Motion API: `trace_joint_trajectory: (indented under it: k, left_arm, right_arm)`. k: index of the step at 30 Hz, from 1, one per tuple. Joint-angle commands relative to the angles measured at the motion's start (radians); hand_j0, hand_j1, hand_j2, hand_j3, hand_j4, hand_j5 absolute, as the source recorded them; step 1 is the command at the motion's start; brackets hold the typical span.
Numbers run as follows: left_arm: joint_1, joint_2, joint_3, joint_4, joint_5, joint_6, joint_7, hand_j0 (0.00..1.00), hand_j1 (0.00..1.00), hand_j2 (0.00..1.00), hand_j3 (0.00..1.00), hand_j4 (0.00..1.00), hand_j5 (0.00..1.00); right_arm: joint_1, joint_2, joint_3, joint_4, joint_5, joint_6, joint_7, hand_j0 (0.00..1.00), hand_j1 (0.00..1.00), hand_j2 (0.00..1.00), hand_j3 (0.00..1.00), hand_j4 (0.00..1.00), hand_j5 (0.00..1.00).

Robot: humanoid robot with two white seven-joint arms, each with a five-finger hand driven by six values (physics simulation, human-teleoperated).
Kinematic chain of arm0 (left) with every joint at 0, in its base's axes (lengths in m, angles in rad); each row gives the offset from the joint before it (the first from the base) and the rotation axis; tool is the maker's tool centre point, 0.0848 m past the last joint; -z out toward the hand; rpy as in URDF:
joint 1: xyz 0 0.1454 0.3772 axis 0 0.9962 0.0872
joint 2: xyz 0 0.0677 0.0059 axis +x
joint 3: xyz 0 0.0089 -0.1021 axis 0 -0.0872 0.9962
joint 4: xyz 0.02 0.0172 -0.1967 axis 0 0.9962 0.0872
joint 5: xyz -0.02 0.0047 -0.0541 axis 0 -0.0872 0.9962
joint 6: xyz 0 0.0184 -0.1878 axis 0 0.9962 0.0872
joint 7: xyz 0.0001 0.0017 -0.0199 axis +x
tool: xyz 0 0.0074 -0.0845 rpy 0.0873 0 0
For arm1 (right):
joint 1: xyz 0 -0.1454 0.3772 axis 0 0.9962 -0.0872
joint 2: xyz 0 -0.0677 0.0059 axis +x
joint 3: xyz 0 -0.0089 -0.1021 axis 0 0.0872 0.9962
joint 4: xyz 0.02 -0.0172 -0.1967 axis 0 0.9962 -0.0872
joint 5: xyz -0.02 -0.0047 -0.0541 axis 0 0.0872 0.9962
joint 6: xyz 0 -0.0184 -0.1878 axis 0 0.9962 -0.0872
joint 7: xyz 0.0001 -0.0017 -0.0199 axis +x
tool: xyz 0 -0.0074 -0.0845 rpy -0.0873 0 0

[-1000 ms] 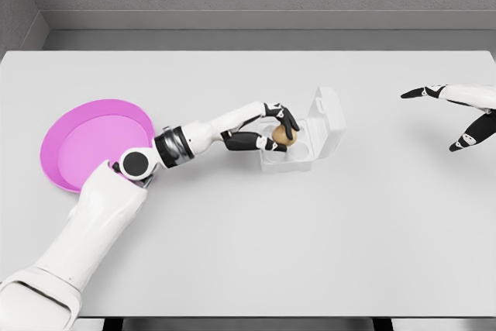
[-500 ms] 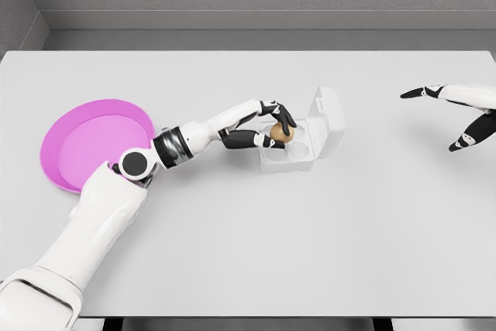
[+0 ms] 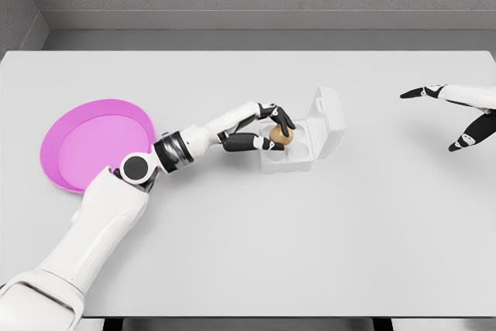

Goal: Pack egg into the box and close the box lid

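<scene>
A small white box [image 3: 298,151] stands near the table's middle with its lid [image 3: 329,118] tipped up on the right side. My left hand [image 3: 273,128] reaches in from the lower left and is shut on a brown egg [image 3: 280,135], holding it at the box's left rim, just over the left compartment. My right hand [image 3: 457,114] hovers far off at the right edge, fingers spread, holding nothing.
A round pink plate [image 3: 97,143] lies at the table's left, beside my left elbow. The white table [image 3: 256,246] runs to a grey back wall.
My left hand has drawn slightly left and down with the egg, settling it lower at the box's left compartment. The right hand has not moved.
</scene>
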Motion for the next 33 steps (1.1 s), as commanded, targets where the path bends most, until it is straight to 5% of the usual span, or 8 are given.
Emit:
trace_joint_trajectory:
  k: [1,33]
  left_arm:
    - [0.000,0.001,0.001,0.001,0.008,0.002,0.001,0.36,0.36,0.36,0.36,0.36,0.36]
    - [0.008,0.020,0.010,-0.030,0.040,0.002,0.001,0.37,0.37,0.37,0.37,0.37,0.37]
  right_arm:
    - [0.000,-0.001,-0.001,0.000,-0.005,0.002,0.000,1.00,1.00,1.00,1.00,1.00,1.00]
    - [0.000,0.000,-0.001,0.000,-0.005,0.002,0.000,1.00,1.00,1.00,1.00,1.00,1.00]
